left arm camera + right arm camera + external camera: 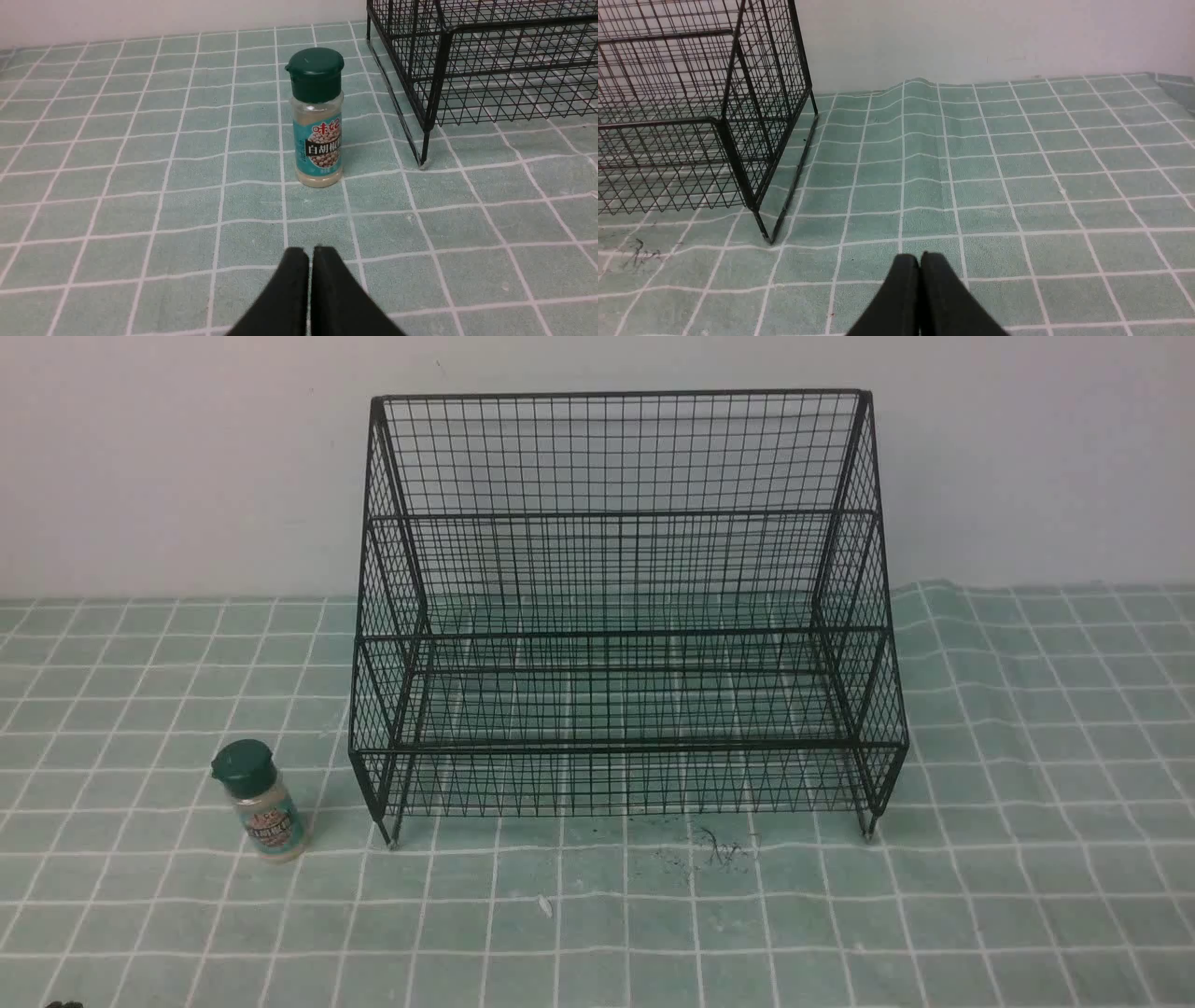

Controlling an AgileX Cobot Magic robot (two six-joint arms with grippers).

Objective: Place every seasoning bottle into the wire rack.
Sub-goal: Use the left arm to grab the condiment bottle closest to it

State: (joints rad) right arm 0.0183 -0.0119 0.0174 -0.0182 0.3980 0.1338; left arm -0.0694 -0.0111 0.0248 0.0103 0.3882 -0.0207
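The seasoning bottle (260, 800) stands upright on the green checked cloth, left of the wire rack's front left leg. It has a dark green cap, pale contents and a teal label. The large black wire rack (621, 616) stands at the middle back, with nothing in it. In the left wrist view the bottle (317, 116) stands ahead of my left gripper (310, 252), which is shut and empty, with a stretch of cloth between them. The rack's corner (434, 84) shows beside the bottle. My right gripper (920, 257) is shut and empty over the cloth, beside the rack's front right corner (738, 140).
The green checked cloth (1027, 803) covers the table and wrinkles near the rack's right side. A dark scribble mark (714, 847) and a small white speck (544, 905) lie on the cloth in front of the rack. A pale wall stands behind.
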